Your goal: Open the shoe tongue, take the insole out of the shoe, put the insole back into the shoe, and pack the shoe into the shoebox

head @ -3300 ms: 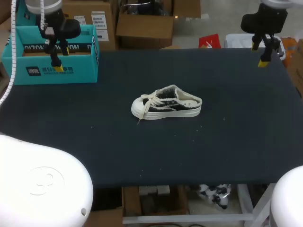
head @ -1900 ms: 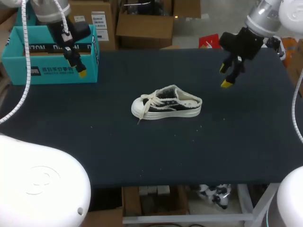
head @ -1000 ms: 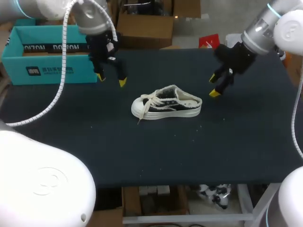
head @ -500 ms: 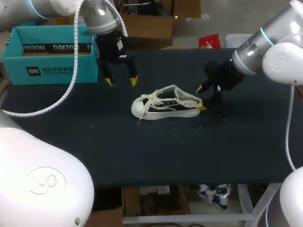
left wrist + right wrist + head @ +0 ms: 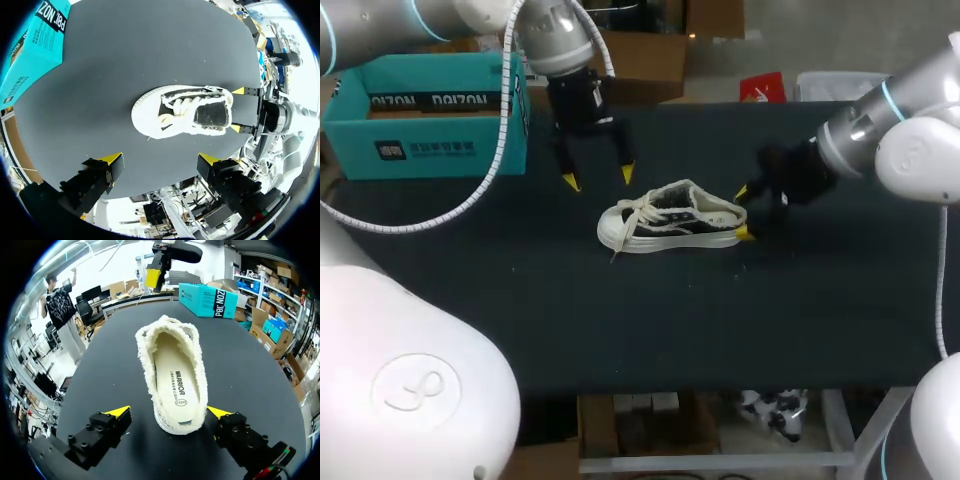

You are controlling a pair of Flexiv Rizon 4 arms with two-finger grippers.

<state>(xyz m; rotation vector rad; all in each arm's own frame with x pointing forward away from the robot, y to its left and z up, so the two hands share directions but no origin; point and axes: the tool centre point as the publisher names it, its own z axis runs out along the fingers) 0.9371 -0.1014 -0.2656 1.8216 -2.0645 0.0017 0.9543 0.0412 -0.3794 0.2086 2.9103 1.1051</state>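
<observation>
A black-and-cream slip-on shoe lies on its sole mid-table, toe pointing left, laces loose. Its cream insole shows inside, seen from the heel. My right gripper is open at the heel, one yellow tip on each side, with small gaps to the shoe. My left gripper hangs open just behind the toe, above the table; its wrist view looks down on the shoe, where the right gripper also shows. The teal shoebox stands open at the far left.
The shoebox is well left of the shoe, near the table's back edge, and also shows far beyond the toe as the box. Dark table surface stretches in front of the shoe.
My left arm has swung right from the shoebox to just behind the toe. My right gripper has come down and left, so its open fingers now flank the heel.
</observation>
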